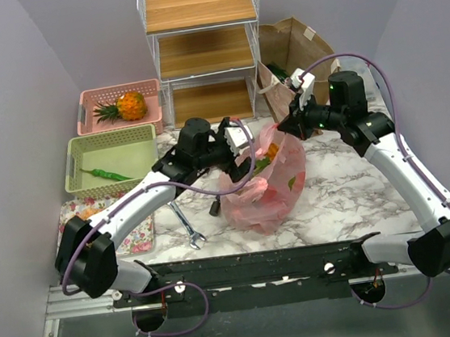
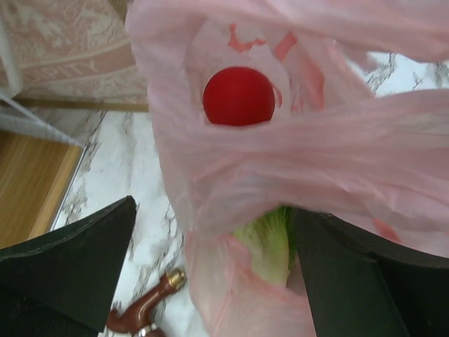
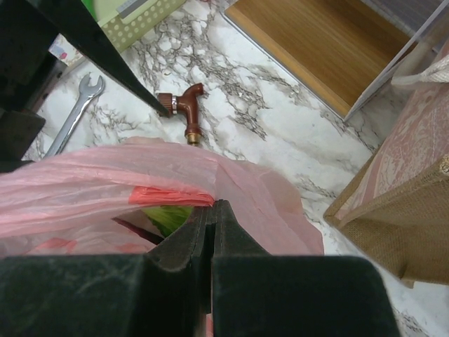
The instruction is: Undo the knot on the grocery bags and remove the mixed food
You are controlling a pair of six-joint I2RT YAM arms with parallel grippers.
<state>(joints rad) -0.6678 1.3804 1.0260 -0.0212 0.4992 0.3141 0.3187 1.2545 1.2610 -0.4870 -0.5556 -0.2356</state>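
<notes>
The thin pink bag (image 1: pixel 266 186) seems soft, light and easy to tear; it lies between the wide-open left jaws, while the closed right jaws pinch its rim, the safest hold.

Treat the pink bag (image 1: pixel 269 181) as thin plastic film: translucent, crinkly and faintly glossy. Inside it, the red round vegetable (image 2: pixel 238 96) has a smooth, satin skin. The bench (image 1: pixel 350 195) has a smooth marble-pattern finish, white with grey veins. The brown bag (image 1: pixel 293 51) is stiff, matt paper. The shelf (image 1: pixel 204 53) combines wood-grain boards with white wire. The wrench (image 1: pixel 185 224) is bright bare metal. The fingers (image 3: pixel 280 295) of the right pincer (image 3: pixel 212 210) are matt black and lightly scuffed.
</notes>
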